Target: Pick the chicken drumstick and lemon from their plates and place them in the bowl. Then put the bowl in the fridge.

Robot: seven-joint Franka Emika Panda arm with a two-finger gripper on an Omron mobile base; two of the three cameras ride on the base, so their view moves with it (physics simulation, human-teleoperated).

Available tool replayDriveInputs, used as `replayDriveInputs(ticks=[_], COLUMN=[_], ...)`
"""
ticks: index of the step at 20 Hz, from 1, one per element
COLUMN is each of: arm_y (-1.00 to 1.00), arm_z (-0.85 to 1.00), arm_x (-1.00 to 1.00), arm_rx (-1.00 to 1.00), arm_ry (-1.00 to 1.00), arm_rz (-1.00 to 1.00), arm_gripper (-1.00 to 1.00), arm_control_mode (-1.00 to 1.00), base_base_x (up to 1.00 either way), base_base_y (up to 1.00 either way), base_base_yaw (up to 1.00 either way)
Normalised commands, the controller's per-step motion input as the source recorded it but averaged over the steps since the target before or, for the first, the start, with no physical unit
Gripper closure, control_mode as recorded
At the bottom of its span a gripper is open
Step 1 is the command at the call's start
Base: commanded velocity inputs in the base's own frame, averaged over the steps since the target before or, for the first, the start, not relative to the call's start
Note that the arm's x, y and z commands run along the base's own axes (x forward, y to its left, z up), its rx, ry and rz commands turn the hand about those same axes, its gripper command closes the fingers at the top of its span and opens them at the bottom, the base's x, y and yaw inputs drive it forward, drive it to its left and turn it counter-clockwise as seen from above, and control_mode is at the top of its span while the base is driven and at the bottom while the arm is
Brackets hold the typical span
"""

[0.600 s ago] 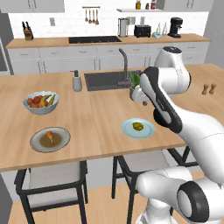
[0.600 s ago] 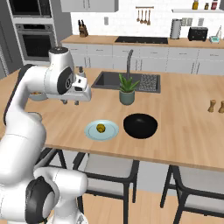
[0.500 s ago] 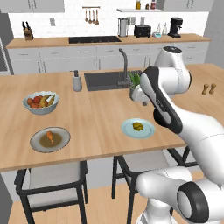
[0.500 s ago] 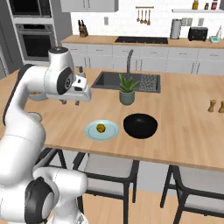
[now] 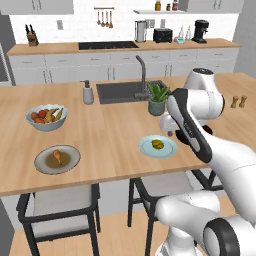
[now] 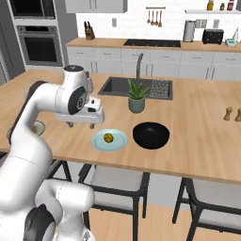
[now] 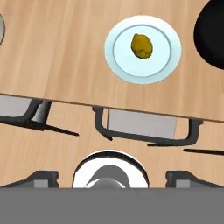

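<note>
In the left base view, a wooden tabletop [image 5: 115, 130] ran across the middle of the frame. The chicken drumstick [image 5: 58, 156] lay on a grey plate [image 5: 71, 162] at lower left, with a fruit bowl [image 5: 34, 124] above it. Right of centre, the lemon [image 5: 158, 144] sat on a pale blue-green plate [image 5: 148, 149]. The tool [image 5: 170, 132] hung just above and right of that plate, mostly hidden by the arm, so I could not tell how wide it stood. A dark sink [image 5: 120, 91] with a faucet [image 5: 142, 75] lay at upper centre, a soap dispenser [image 5: 88, 93] to its left and a potted plant [image 5: 158, 98] to its right. Along the back wall ran white cabinets [image 5: 75, 70].

In the right base view, the lemon [image 6: 108, 138] on its plate [image 6: 120, 141] sat at centre, the black bowl [image 6: 150, 135] just right of it, apart. The tool [image 6: 84, 123] hovered left of the plate, over the tabletop [image 6: 202, 141]. A black wall oven [image 6: 37, 44] filled the upper left; salt and pepper shakers [image 6: 233, 114] stood at far right.

In the hand view, the lemon [image 7: 142, 46] rested mid-plate [image 7: 166, 61] at upper centre, the bowl [image 7: 212, 39] cut by the upper right edge. Below the tabletop edge [image 7: 52, 94], a grey stool seat [image 7: 140, 124] showed over a wooden floor [image 7: 57, 153].
</note>
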Motion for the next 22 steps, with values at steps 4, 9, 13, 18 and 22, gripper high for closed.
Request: replayDriveInputs(ticks=[4, 9, 13, 18, 22], arm_y=[-0.16, -0.08, -0.17, -0.09, 0.0], arm_z=[-0.73, -0.72, -0.5, -0.35, -0.35], arm_x=[1.0, 0.98, 0.71, 0.65, 0.67], arm_rx=[0.0, 0.0, 0.0, 0.0, 0.0], arm_ry=[0.17, 0.07, 0.03, 0.01, 0.0], arm_rz=[0.14, 0.13, 0.16, 0.15, 0.04], arm_gripper=[-1.0, -1.0, -1.0, -1.0, -1.0], arm_control_mode=[-1.0, -1.0, -1.0, -1.0, -1.0], base_base_x=[0.0, 0.0, 0.0, 0.0, 0.0], base_base_y=[0.0, 0.0, 0.0, 0.0, 0.0], base_base_yaw=[0.0, 0.0, 0.0, 0.0, 0.0])
